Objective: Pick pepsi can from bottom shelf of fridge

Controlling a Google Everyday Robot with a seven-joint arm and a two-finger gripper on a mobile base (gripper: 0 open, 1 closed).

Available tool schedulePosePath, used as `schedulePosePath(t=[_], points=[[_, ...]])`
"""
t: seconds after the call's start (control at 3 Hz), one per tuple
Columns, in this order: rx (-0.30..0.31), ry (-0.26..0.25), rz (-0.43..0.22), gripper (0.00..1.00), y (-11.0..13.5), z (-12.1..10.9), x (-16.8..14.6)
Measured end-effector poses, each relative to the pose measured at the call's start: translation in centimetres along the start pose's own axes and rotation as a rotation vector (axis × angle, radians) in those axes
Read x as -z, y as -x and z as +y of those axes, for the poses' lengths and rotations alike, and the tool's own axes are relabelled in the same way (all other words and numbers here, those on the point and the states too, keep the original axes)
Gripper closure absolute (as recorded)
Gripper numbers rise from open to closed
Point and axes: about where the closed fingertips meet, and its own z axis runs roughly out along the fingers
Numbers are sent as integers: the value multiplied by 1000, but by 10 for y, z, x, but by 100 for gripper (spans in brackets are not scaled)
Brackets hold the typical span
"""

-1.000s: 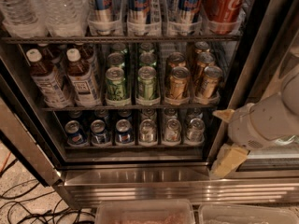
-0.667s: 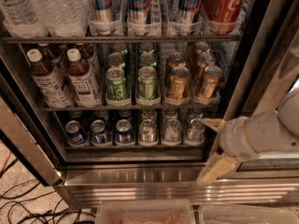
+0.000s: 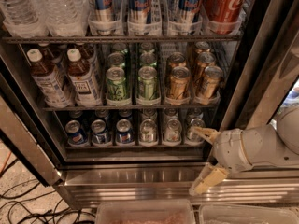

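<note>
The fridge (image 3: 140,177) stands open with dark wire shelves. On the bottom shelf (image 3: 135,147) three short blue pepsi cans stand at the front left: one far left (image 3: 76,132), one in the middle (image 3: 98,131), one to their right (image 3: 124,130). More blue cans stand behind them. My gripper (image 3: 203,157) is open at the shelf's right end, in front of the fridge. Its upper finger (image 3: 202,133) touches or nearly touches the rightmost silver can (image 3: 195,129). Its lower finger (image 3: 208,179) hangs over the steel sill. It holds nothing.
Short silver-grey cans (image 3: 160,130) fill the right lanes of the bottom shelf. Green cans (image 3: 131,82), gold cans (image 3: 192,80) and tea bottles (image 3: 65,76) stand on the rack above. The door frame (image 3: 261,78) rises at right. Two clear bins (image 3: 145,213) and cables (image 3: 28,204) lie below.
My gripper and arm have moved left and slightly down, from beside the door frame to the right end of the bottom shelf. The cans have not moved.
</note>
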Motion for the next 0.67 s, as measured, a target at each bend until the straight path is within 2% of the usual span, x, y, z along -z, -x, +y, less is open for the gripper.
schedulePosePath(t=[0.33,0.67], points=[[-5,17,-41,0,3,0,-3],[-34,32,-114,0,2,12,-35]])
